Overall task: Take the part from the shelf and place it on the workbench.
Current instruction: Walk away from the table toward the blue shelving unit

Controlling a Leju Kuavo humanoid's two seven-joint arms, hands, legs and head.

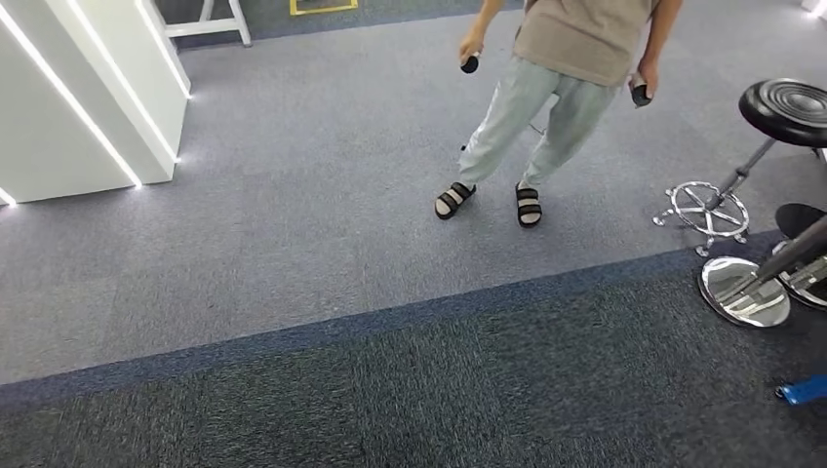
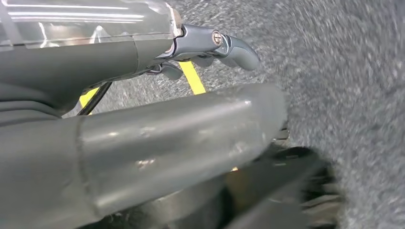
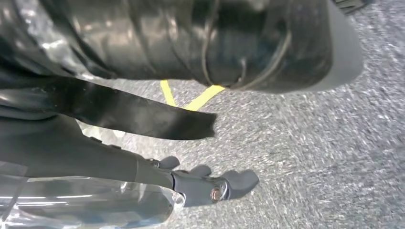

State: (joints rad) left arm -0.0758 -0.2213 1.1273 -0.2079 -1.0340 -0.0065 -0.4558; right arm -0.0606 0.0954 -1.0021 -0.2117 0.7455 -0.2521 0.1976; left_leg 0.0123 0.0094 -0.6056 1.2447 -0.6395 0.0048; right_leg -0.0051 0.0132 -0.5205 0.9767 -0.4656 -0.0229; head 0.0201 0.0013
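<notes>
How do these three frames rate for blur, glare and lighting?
Head view: sharp, evenly lit; bright light strips on the white unit and glare on the chrome stool base. Left wrist view: carpet motion-smeared, highlights on the clear cover. Right wrist view: carpet streaked, foreground dark.

Grey carpet [image 1: 293,224] runs wall to wall, w/ a darker blue-grey band [image 1: 410,390] across the near side, edge running diagonal. On it: a person's sandalled feet [image 1: 488,203] mid-floor, a white lit unit [image 1: 78,107] far left, a black stool [image 1: 717,205] on its chrome base at right, two more chrome bases [image 1: 746,292] just beside it, and a blue bit [image 1: 805,390] at the right edge. Yellow tape lines [image 3: 191,98] on the carpet in both wrist views.
</notes>
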